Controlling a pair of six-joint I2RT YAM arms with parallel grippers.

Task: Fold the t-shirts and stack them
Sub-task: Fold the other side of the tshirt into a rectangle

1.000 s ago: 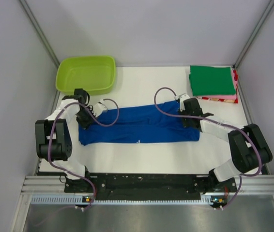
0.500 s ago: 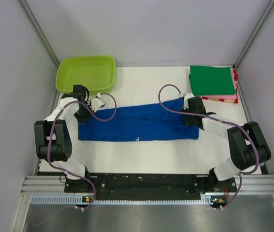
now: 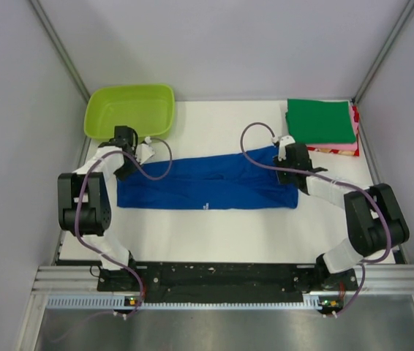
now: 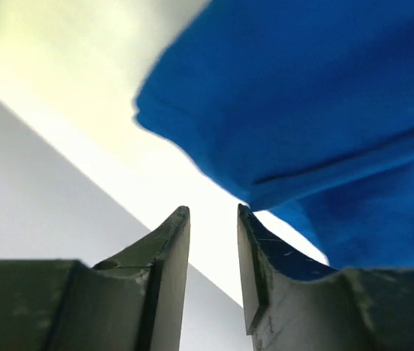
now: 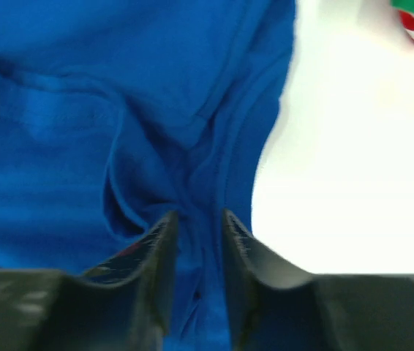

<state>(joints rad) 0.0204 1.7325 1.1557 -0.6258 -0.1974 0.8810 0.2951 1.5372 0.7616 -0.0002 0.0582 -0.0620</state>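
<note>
Left end effector stands narrowly parted at the left end of the blue t-shirt, white desk showing through the gap; I see no cloth in it. Right end effector is parted over the cloth, holding none, at the shirt's right end. Shirt lies as a long band across mid-frame, folded stack at upper right. I advise seating the left edge deep in that gap before lifting, then raising both ends level so edges align.
</note>
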